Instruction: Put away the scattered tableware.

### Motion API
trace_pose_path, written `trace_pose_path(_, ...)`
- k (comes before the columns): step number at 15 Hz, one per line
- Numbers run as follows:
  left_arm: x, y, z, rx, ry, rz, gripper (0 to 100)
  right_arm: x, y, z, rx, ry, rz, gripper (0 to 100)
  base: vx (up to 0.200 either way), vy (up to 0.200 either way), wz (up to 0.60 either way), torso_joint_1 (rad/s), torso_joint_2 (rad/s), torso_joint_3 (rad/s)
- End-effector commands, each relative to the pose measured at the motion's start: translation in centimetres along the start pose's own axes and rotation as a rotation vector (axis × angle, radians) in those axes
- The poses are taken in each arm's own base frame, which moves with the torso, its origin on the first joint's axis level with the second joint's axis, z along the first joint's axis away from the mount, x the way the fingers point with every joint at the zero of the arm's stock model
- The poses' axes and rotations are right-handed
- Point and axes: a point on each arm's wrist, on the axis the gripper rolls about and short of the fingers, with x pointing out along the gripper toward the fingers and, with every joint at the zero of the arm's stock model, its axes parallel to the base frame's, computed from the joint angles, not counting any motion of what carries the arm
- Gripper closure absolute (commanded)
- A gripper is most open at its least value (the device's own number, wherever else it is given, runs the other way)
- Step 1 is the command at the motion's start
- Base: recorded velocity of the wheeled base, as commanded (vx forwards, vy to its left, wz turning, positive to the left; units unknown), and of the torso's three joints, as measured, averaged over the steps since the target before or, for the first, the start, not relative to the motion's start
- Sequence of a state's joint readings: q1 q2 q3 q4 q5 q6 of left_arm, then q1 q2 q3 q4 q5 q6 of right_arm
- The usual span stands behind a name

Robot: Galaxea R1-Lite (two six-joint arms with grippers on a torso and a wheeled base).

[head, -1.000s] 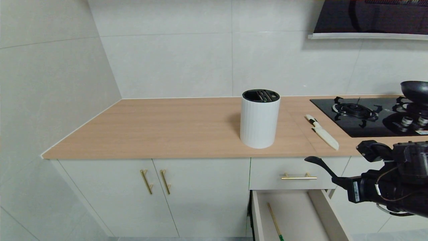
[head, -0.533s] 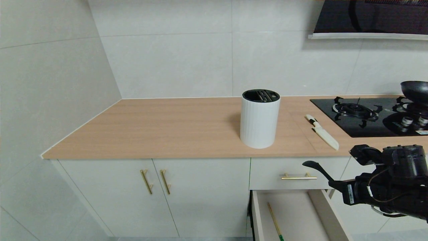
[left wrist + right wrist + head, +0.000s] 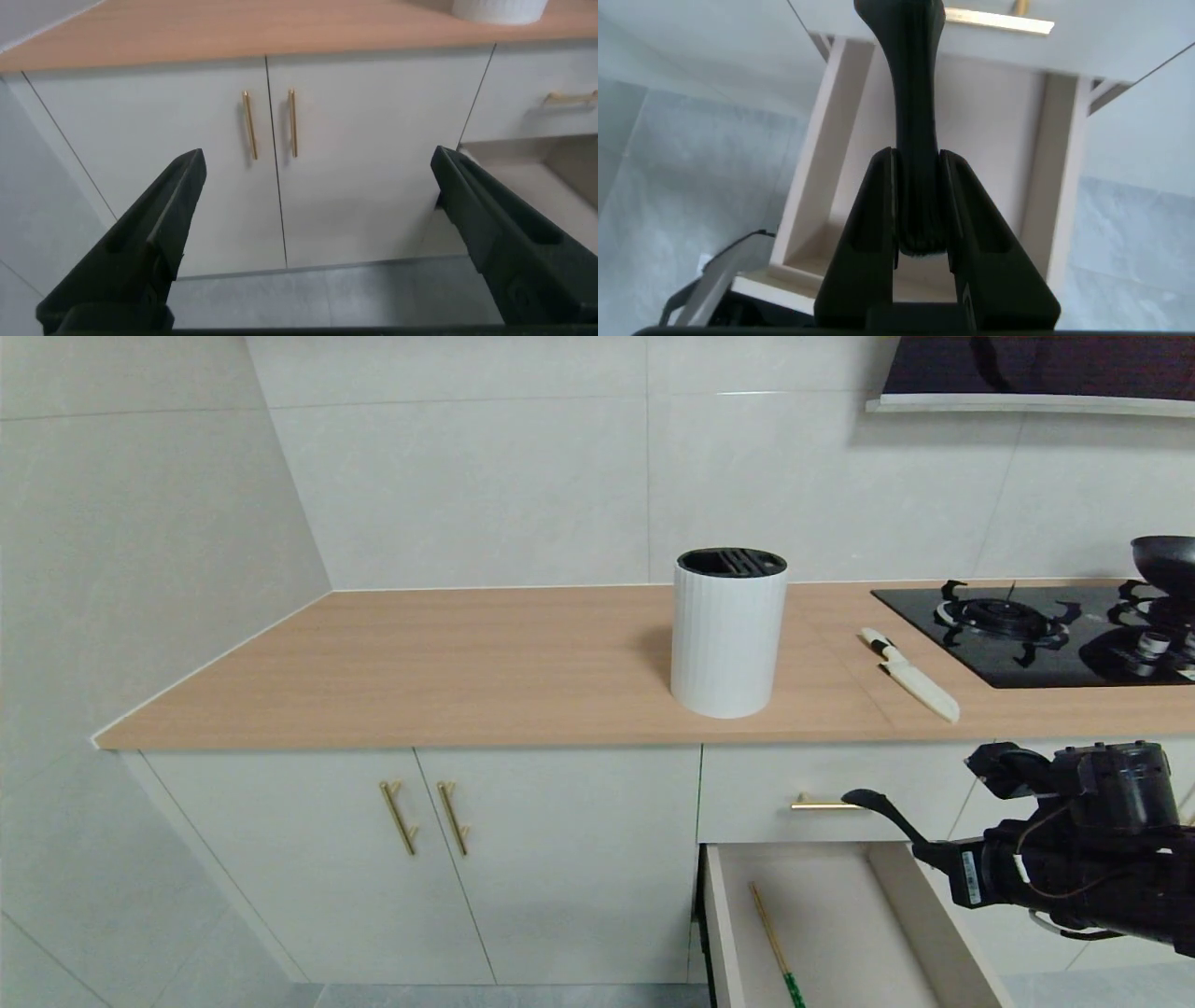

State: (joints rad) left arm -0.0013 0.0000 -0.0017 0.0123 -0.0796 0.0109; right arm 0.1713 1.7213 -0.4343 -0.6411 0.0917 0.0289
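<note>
Right gripper (image 3: 938, 859) clamping a black utensil (image 3: 879, 805) over the open drawer (image 3: 714, 915); left gripper (image 3: 318, 163) hanging spread wide.

Head view: fingers are closing tight on the utensil's handle, its curved tip poking out beyond them towards the gold drawer handle (image 3: 822, 805). Chopsticks (image 3: 770, 943) are lying in the drawer below and beyond the fingertips. Up on the countertop (image 3: 467, 663) a white knife (image 3: 910, 675) is lying well above the fingers, a white holder (image 3: 728, 635) and a hob (image 3: 1027, 630) flanking it, nothing blocking the drawer. Left wrist view: both fingers (image 3: 159, 243) are standing far apart, holding nothing; cupboard doors (image 3: 374, 149) with gold handles (image 3: 249, 124) are showing between them. Right wrist view: the right gripper (image 3: 918, 201) is pinching the utensil (image 3: 910, 84), the drawer's pale wall (image 3: 1064, 168) lying beyond the fingers.
</note>
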Motion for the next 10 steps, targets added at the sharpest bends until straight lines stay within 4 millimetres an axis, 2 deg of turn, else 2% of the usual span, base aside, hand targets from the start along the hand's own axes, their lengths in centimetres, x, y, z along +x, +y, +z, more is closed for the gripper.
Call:
trace_pose_path(1,0.0,0.0,0.0,0.000,0.000,0.000,0,0.4,0.0,-0.2,0.001,0.017,0.000,100,0.000,0.000,0.00,-0.212,0.51,0.286)
trace_pose_path(10,0.0,0.0,0.0,0.000,0.000,0.000,0,2.3,-0.4,-0.9,0.007,0.048,-0.023,100,0.000,0.000,0.00,-0.199,0.49,0.288)
